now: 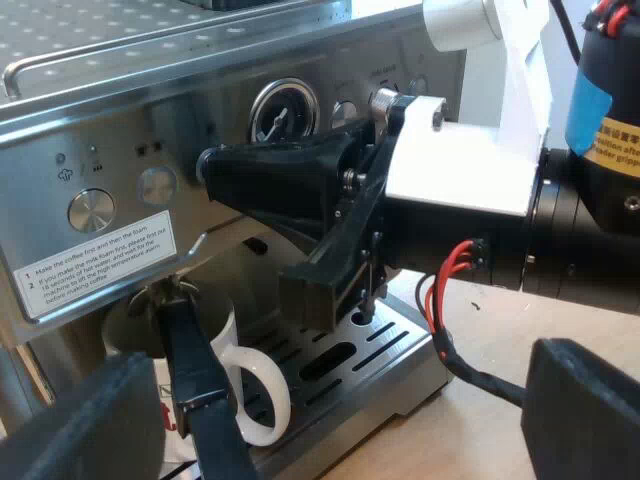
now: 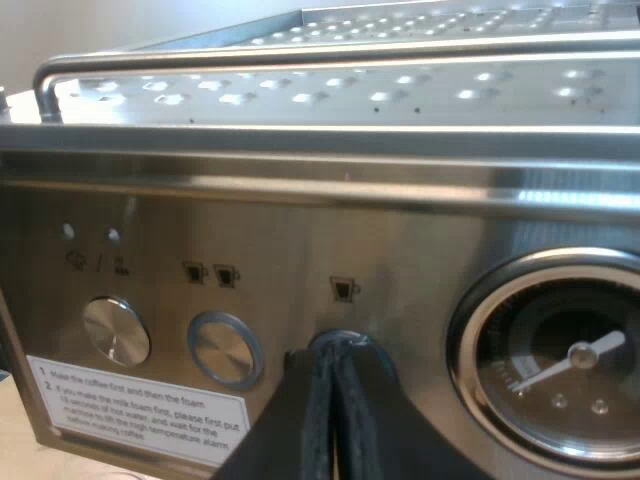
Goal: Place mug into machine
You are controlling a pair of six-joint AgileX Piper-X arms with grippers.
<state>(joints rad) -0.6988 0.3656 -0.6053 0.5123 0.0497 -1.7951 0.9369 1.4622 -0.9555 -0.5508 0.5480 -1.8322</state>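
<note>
Pale wooden tabletop [image 1: 520, 340] is seen beside the espresso machine [image 1: 120, 110]; the brushed steel front panel is lit and reflective.

Mug [image 1: 226, 338]: white, upright, already set on the slotted drip tray [image 1: 340, 362] under the brew head; its loop handle is turned outward over the tray; the dark holder handle [image 1: 200, 392] slants down in front of it, so part of the mug body is hidden.

Left gripper [image 1: 335, 400]: its fingers [image 1: 80, 425] are spread wide apart; nothing is held between them; it is kept back from the machine, facing the tray and mug.

Right gripper [image 2: 335, 355]: fingers [image 2: 300, 410] are pressed together with no gap and nothing gripped; the tips are laid against a round button [image 2: 338, 338] on the panel, under a small cup symbol and between a second round button [image 2: 225, 348] and the pressure gauge [image 2: 565, 370]; whether the button is actually pushed in cannot be told.

An instruction sticker [image 2: 140, 405] is noted low on the panel, below the knob.
</note>
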